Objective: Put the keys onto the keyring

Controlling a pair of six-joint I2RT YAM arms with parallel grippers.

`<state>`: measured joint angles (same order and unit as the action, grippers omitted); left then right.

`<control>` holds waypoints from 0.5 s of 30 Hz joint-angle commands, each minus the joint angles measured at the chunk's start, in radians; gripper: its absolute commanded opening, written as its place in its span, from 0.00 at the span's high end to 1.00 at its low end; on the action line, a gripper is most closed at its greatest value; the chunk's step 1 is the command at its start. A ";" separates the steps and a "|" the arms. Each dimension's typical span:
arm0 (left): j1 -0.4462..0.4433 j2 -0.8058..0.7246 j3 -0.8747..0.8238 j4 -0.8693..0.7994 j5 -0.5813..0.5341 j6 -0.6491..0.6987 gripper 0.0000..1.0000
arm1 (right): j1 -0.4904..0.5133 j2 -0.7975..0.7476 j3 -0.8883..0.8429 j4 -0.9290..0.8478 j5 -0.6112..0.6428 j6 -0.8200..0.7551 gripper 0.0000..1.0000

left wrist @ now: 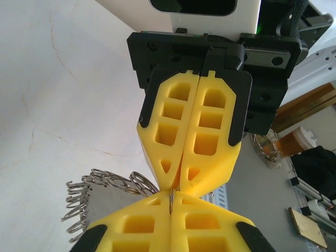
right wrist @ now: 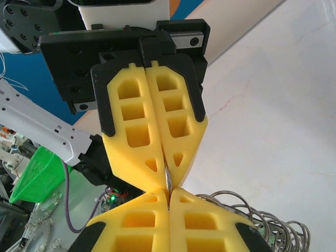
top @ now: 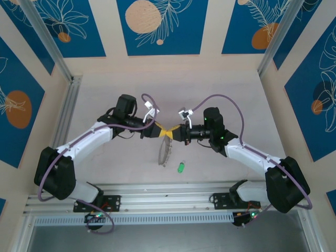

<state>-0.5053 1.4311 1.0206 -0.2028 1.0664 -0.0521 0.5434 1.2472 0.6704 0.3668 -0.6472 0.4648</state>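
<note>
Left claw [top: 165, 132] and right claw [top: 174, 133], 2 total, clench 1 keyring [top: 166, 152] tip to tip; 1 green key [top: 180, 167] lies nearby.

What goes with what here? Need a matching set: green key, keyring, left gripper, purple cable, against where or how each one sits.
Things:
1. green key
2. keyring
3. left gripper
4. purple cable

States:
A. shut, tip to tip with the right gripper
B. arcs over the right arm
C. loose on the table, held by nothing
D. pinched at one edge by both grippers

Pairs: 1-C, 2-D, 3-A, 4-B
</note>
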 commanded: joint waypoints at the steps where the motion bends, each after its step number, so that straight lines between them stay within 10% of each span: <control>1: 0.009 -0.042 -0.021 0.108 0.086 -0.075 0.76 | -0.005 -0.025 -0.004 0.054 0.021 0.021 1.00; 5: 0.045 -0.065 -0.068 0.270 0.116 -0.211 0.58 | -0.003 -0.060 -0.043 0.116 0.021 0.026 1.00; 15: 0.067 -0.095 -0.125 0.457 0.124 -0.365 0.68 | 0.002 -0.109 -0.130 0.310 0.012 0.069 1.00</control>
<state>-0.4530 1.3525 0.9096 0.1608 1.1496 -0.3550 0.5426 1.1790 0.5560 0.5587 -0.6323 0.5110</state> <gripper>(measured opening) 0.343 0.055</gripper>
